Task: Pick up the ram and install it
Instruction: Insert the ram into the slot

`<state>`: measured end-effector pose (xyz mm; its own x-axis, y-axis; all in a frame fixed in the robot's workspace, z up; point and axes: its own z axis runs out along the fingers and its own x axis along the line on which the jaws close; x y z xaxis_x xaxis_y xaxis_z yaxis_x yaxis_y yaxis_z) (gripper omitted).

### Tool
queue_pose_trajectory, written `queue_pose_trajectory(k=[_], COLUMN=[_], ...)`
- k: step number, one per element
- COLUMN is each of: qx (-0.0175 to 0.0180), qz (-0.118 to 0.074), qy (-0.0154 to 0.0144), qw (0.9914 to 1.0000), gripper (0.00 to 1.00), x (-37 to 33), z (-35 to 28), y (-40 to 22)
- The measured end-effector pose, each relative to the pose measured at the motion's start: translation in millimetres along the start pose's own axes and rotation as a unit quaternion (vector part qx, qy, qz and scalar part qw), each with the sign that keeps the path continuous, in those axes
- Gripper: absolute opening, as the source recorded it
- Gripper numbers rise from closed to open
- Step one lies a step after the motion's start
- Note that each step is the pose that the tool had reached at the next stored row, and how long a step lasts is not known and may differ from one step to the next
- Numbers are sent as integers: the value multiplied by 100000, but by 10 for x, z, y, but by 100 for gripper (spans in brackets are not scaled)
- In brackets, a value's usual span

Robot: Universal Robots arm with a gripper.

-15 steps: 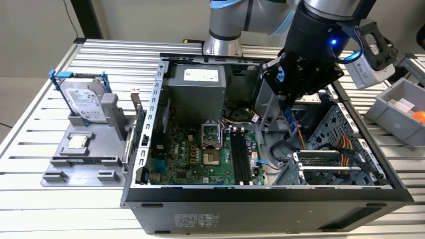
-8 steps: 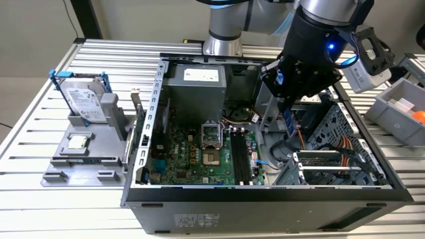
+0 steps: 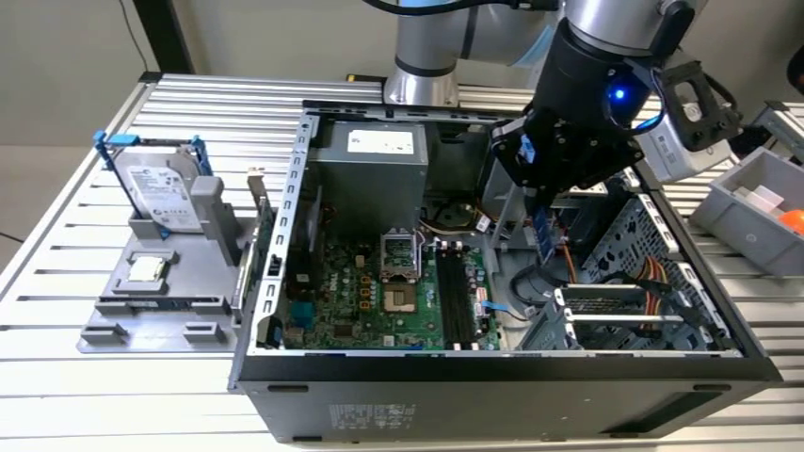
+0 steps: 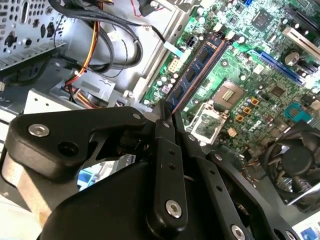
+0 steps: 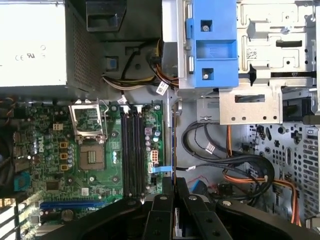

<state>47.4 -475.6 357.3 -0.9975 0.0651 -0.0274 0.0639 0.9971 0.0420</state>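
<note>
The ram (image 3: pixel 543 243) is a thin blue-green stick with dark chips, held upright by my gripper (image 3: pixel 540 200), which is shut on its top edge. It hangs inside the open computer case (image 3: pixel 503 372), above the cables and toward the exterior view's right of the motherboard's black memory slots (image 3: pixel 453 297). In the second wrist view the ram (image 4: pixel 195 70) stretches away from the gripper (image 4: pixel 167 119) over the green motherboard. In the first wrist view the ram (image 5: pixel 172 145) appears edge-on ahead of the gripper (image 5: pixel 173 184), beside the memory slots (image 5: pixel 132 150) and apart from them.
Orange and black cables (image 3: pixel 628 273) and a metal drive cage (image 3: pixel 628 315) lie below the ram. The power supply (image 3: pixel 371 155) sits at the case's back. Outside, at the exterior view's left, stand a hard drive (image 3: pixel 164 193) and a processor chip (image 3: pixel 145 270); a grey bin (image 3: pixel 754 202) is at the right.
</note>
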Motion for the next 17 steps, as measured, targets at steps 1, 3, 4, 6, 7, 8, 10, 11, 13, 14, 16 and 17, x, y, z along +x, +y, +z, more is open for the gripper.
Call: queue_pose_trajectory(k=[1,3,4,6,7,8,10,11,13,14,16,17], qx=[5,-3,-9,-2,-10,-38,-58,-60,-59,-58,-58,-60], qz=[55,86,88,98,103,98,90,90,93,103,95,94], qy=[-4,-7,-9,-11,-11,-6,-5,-4,-4,-4,-2,-4], qw=[100000,100000,100000,100000,100000,100000,100000,100000,100000,100000,100000,100000], gripper=[0,0,0,0,0,0,0,0,0,0,0,0], x=[0,0,0,4,10,11,11,11,14,20,31,35], z=[0,1,1,0,0,0,0,0,0,-1,-1,0], y=[0,0,-1,-3,-6,-8,-9,-9,-9,-10,-13,-14])
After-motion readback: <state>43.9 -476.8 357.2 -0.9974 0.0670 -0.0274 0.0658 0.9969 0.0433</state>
